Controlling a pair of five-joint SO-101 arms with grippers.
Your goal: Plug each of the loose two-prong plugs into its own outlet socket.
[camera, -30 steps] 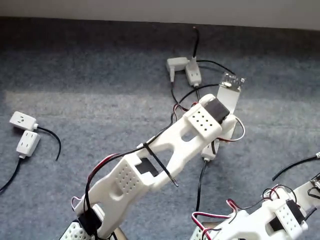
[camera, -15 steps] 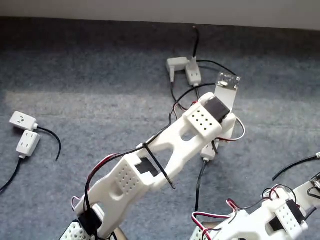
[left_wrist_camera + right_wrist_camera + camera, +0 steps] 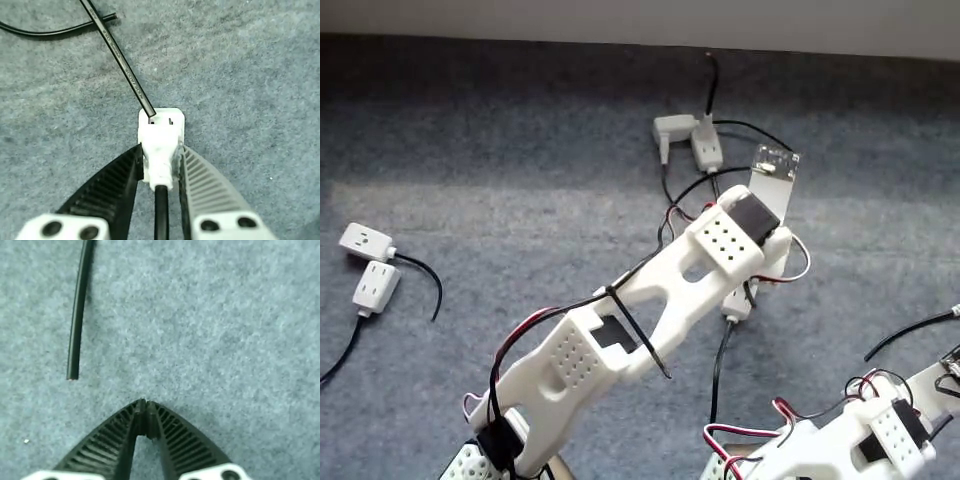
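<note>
Grey carpet (image 3: 500,200) all round. Your left wrist view has the left gripper (image 3: 160,150) clamped on the white connector (image 3: 161,127), with a black cable (image 3: 123,67) end touching its slotted face. In high view the left arm (image 3: 650,310) covers those fingers, and the connector pokes out beneath it, right of centre. Right gripper (image 3: 145,410) is pinched shut on nothing, with a loose cable tip (image 3: 80,315) nearby. Compared with a second back, the left wrist has nudged slightly; the rest is unchanged.
</note>
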